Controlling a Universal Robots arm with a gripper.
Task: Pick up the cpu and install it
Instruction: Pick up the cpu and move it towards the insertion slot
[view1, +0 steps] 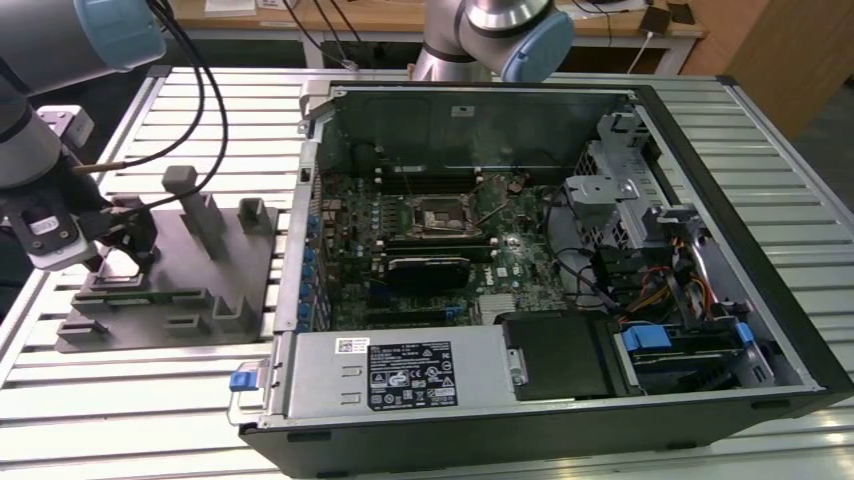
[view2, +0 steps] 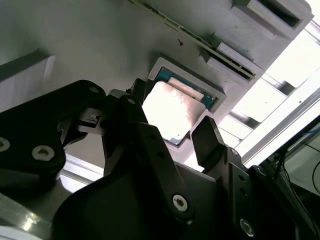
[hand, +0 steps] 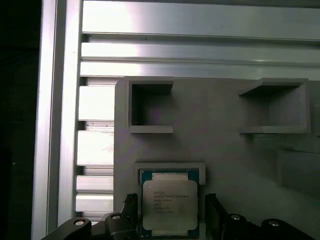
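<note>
While hanging low over the flat grey plastic tray (view1: 174, 290) at the exterior view's left, straddles the small square silver-topped cpu (hand: 169, 205) with the black two-fingered gripper (view2: 172, 120) open, one finger close beside each of two opposite edges. Has the cpu lying flat in a square recess of that tray. Farther off, across the slatted aluminium desk (view1: 134, 400), towards the exterior view's middle and right: open black computer case (view1: 534, 435), green motherboard (view1: 521, 265) and square black socket (view1: 437, 215) inside.
</note>
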